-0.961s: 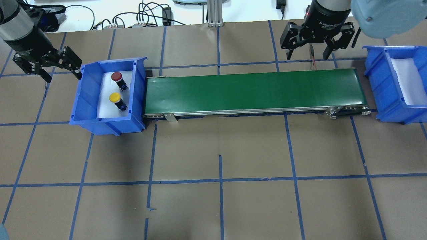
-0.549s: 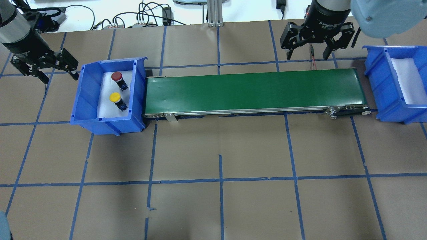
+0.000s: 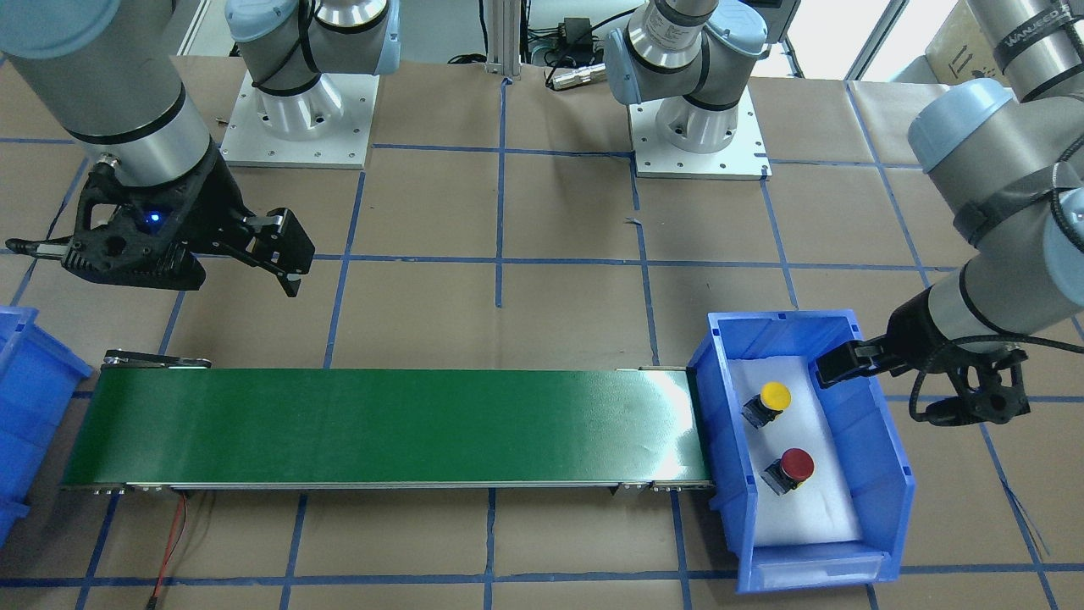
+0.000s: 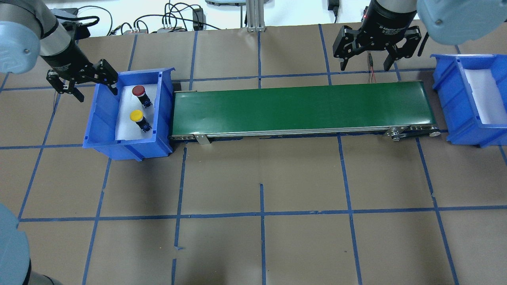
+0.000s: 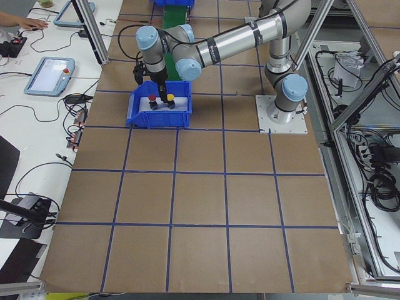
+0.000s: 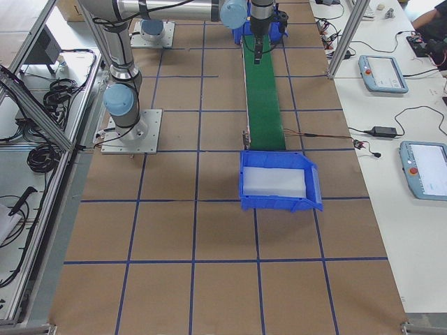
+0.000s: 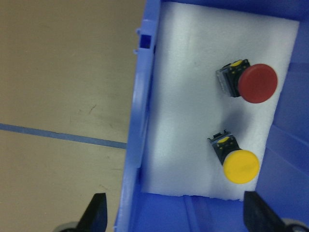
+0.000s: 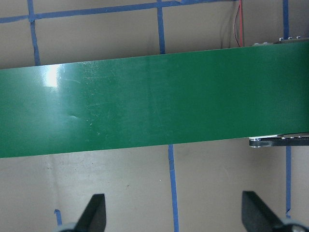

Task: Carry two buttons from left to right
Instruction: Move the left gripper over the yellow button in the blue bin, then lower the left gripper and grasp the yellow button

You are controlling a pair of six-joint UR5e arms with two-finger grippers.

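Observation:
The red button and the yellow button lie on white foam inside the left blue bin. Both also show in the left wrist view, the red button above the yellow button. My left gripper is open and empty. It hovers over the bin's outer wall, with one finger outside the bin and one above the foam, apart from both buttons. My right gripper is open and empty above the table, just behind the right end of the green conveyor belt.
A second blue bin with a white liner stands past the belt's right end. The belt runs between the two bins. Cables and a red wire lie at the table's back edge. Blue tape lines cross the brown table cover.
My left gripper has moved right, from beside the bin to over its outer wall. The right arm and both buttons have not moved.

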